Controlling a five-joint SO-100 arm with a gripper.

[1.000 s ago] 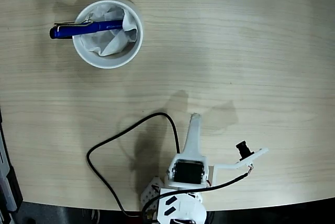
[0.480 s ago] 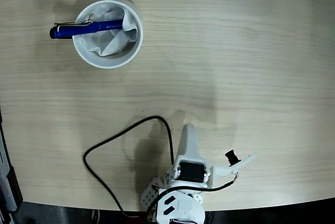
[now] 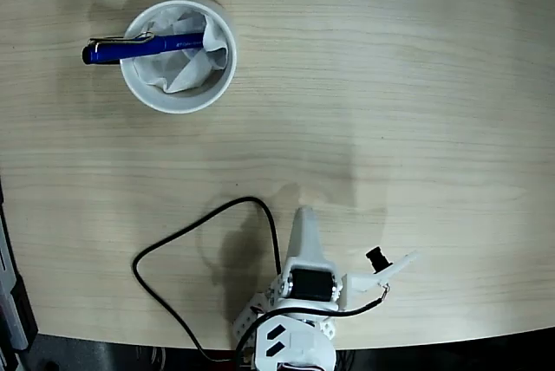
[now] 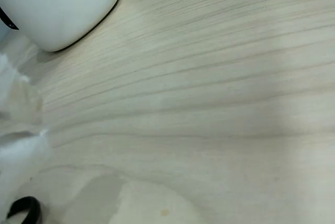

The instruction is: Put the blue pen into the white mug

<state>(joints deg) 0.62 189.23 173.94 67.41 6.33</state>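
The blue pen (image 3: 143, 46) rests across the paper-lined white mug (image 3: 178, 98); claw (image 3: 303, 219) state unclear.

Bright, even overhead light in the sharp fixed view; the bench (image 3: 390, 111) bows slightly at its edges, and soft shadows fall toward ten o'clock. In the wrist view, a blurred white shape (image 4: 18, 145) sits at eight o'clock.

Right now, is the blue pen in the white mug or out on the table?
In. The blue pen lies tilted across the white mug, one end on the crumpled paper inside, the clip end sticking out past the left rim.
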